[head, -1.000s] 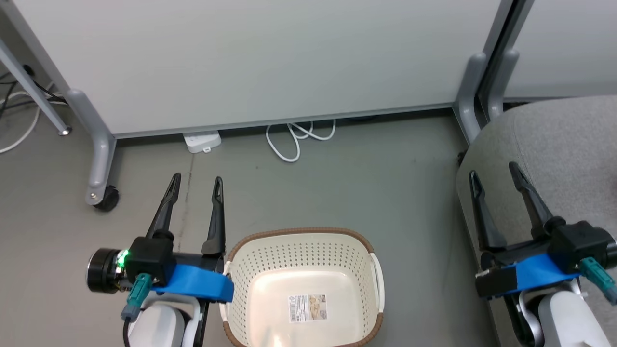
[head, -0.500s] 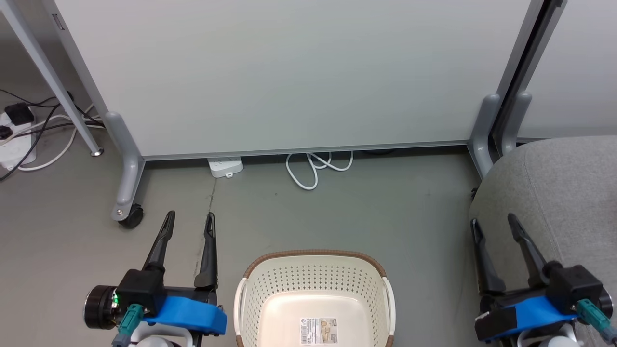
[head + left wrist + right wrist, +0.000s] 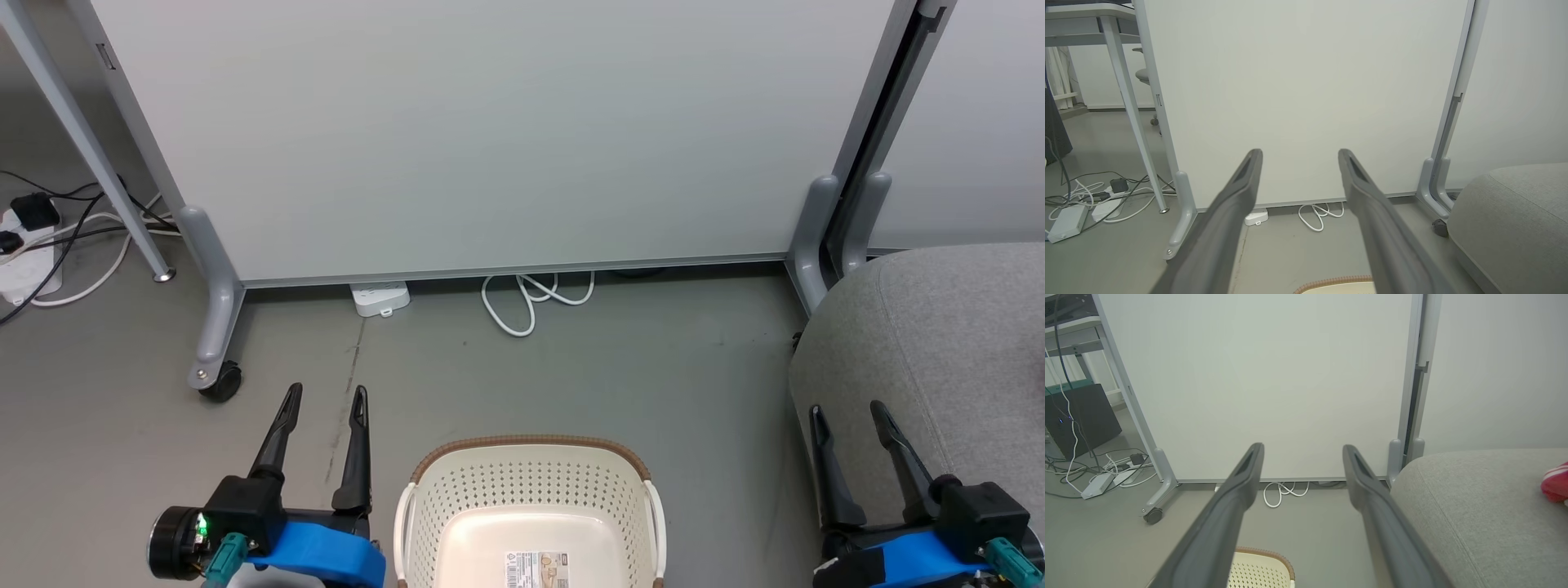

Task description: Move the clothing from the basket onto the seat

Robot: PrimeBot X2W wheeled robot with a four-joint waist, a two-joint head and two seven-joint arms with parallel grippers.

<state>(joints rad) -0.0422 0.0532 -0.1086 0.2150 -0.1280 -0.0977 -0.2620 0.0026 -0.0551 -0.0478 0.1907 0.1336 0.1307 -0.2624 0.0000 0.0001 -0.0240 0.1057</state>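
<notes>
Left gripper (image 3: 326, 394): open, its two dark fingers spread with nothing between them. It hangs above the grey floor (image 3: 571, 376).
Right gripper (image 3: 847, 410): open and empty, fingers spread about as wide as the left one's. It is held over the near left edge of the seat.
Basket (image 3: 531, 443): on the floor just to the right of the left gripper and well to the left of the right gripper. Both grippers' fingertips reach past its far brown rim.
Basket inside: the pale bottom shows, with a printed label (image 3: 539, 567) lying on it.
Seat (image 3: 939, 327): a large grey cushion under and to the right of the right gripper, stretching ahead of its fingertips.
Clothing (image 3: 1555, 486): a small piece of red fabric with white stripes lies on the seat, well to the right of the right gripper, cut off by the edge of the right wrist view. How much of it there is cannot be told.
Partition (image 3: 490, 139): a pale panel on grey legs, standing ahead of both grippers.
Cable (image 3: 531, 298): a white loop on the floor at the partition's foot, ahead of the gap between the two grippers.
Power strip (image 3: 380, 298): white, at the partition's foot, well ahead of the left gripper's fingertips.
Castor (image 3: 220, 380): black, on a partition leg, near the left gripper on its left and slightly ahead.
</notes>
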